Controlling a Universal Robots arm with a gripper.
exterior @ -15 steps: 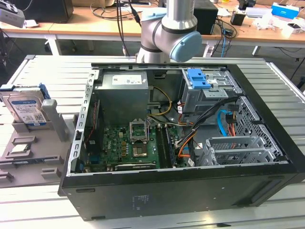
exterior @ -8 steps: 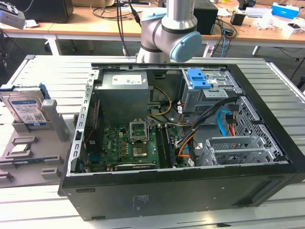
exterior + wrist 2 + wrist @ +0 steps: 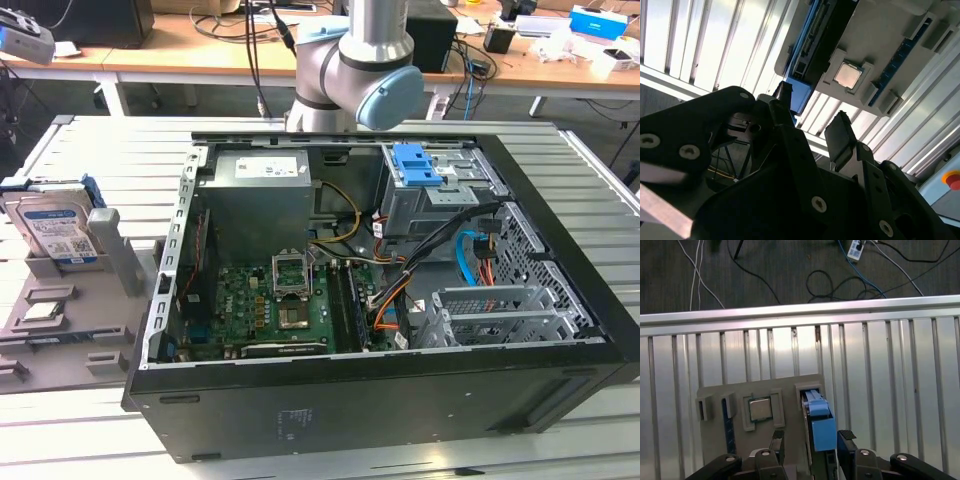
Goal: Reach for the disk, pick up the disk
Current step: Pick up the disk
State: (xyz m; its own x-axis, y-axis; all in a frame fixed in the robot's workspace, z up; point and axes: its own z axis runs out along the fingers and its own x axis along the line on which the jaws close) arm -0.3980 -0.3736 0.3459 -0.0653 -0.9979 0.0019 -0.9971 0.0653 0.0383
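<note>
The disk (image 3: 55, 225) stands on edge in a slot of a grey holder tray (image 3: 70, 345) at the exterior view's left, its white-and-blue label facing out and a blue rail along its edges. In the first wrist view the disk (image 3: 819, 416) appears edge-on from above, and it lies between the two black fingers (image 3: 777, 440). My gripper (image 3: 812, 441) is open and hovers over the disk without touching it. In the second wrist view the gripper (image 3: 811, 107) points toward the disk's dark edge (image 3: 810, 47).
A grey chip (image 3: 760, 408) sits in a pocket of the tray beside the disk. An open black computer case (image 3: 380, 400) with a blue bracket (image 3: 418, 165) stands at the middle of the slatted metal table (image 3: 110, 150). The arm's base and shoulder rise behind the case.
</note>
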